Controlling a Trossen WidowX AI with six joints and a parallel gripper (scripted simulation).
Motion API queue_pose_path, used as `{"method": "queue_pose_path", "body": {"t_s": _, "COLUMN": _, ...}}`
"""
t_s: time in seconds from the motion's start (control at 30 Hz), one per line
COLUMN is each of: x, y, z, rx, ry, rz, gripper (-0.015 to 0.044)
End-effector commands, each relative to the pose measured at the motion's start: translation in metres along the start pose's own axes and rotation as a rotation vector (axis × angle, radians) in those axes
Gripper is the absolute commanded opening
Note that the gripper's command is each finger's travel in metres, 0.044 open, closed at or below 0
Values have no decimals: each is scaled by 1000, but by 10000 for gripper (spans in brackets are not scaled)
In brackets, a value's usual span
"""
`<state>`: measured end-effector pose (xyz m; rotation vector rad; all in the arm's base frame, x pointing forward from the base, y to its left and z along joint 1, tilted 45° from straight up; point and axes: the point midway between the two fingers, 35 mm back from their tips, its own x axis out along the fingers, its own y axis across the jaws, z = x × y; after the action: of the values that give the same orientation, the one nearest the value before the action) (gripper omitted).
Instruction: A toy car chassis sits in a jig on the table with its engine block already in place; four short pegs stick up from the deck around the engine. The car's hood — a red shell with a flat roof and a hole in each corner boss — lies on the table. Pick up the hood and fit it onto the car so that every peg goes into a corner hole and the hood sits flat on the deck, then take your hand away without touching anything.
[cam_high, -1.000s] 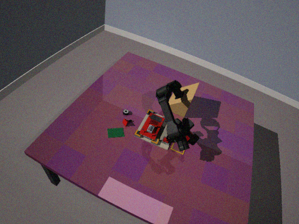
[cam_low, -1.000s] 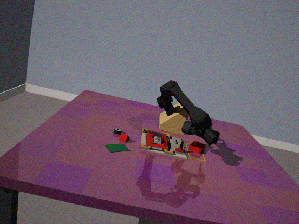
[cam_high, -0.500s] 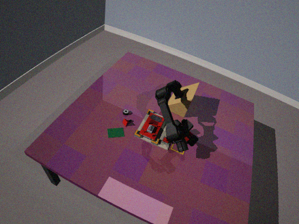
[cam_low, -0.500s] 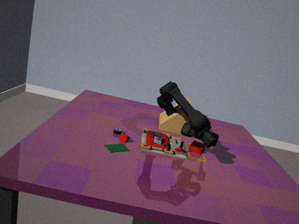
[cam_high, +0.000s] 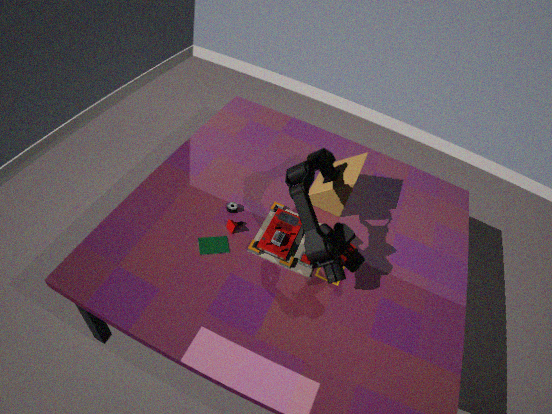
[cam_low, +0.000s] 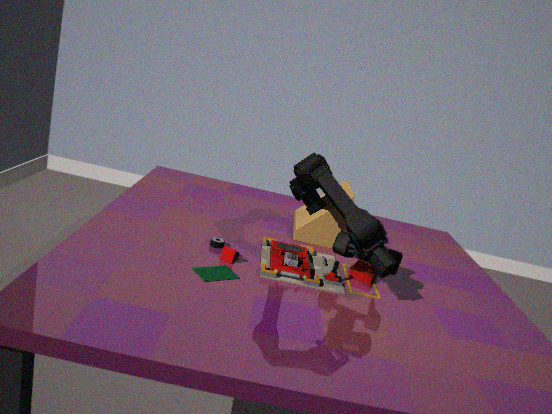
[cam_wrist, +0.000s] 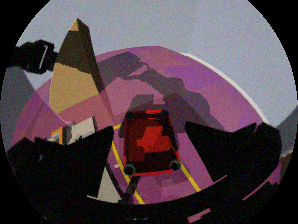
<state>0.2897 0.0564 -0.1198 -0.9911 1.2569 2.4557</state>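
The red hood (cam_wrist: 149, 137) (cam_low: 361, 274) lies flat on the table inside a yellow outlined square (cam_low: 363, 295) (cam_wrist: 124, 167), just right of the jig. My gripper (cam_wrist: 150, 128) (cam_low: 376, 267) (cam_high: 338, 269) is open and empty, low over the hood. In the wrist view a dark finger stands on each side of the hood. In the top view the gripper hides most of the hood. The red chassis (cam_high: 278, 229) (cam_low: 282, 260) sits in the grey jig (cam_high: 259, 235) (cam_low: 330, 285) with the grey engine block (cam_high: 280, 238) (cam_low: 291, 259) on its deck. The pegs are too small to make out.
A tan wedge (cam_high: 334, 192) (cam_low: 314, 227) (cam_wrist: 72, 72) stands behind the jig beside the arm. Left of the jig lie a green flat tile (cam_high: 213, 245) (cam_low: 216, 273), a small red block (cam_high: 231, 226) (cam_low: 228, 254) and a small dark wheel (cam_high: 231, 206) (cam_low: 217, 242).
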Motion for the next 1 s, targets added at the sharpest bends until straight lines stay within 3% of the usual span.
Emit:
{"method": "queue_pose_path", "body": {"t_s": 0.0, "x": 2, "y": 0, "z": -4, "rx": -3, "ry": 3, "rz": 0, "gripper": 440}}
{"method": "queue_pose_path", "body": {"t_s": 0.97, "x": 11, "y": 1, "z": -17, "rx": -3, "ry": 3, "rz": 0, "gripper": 440}}
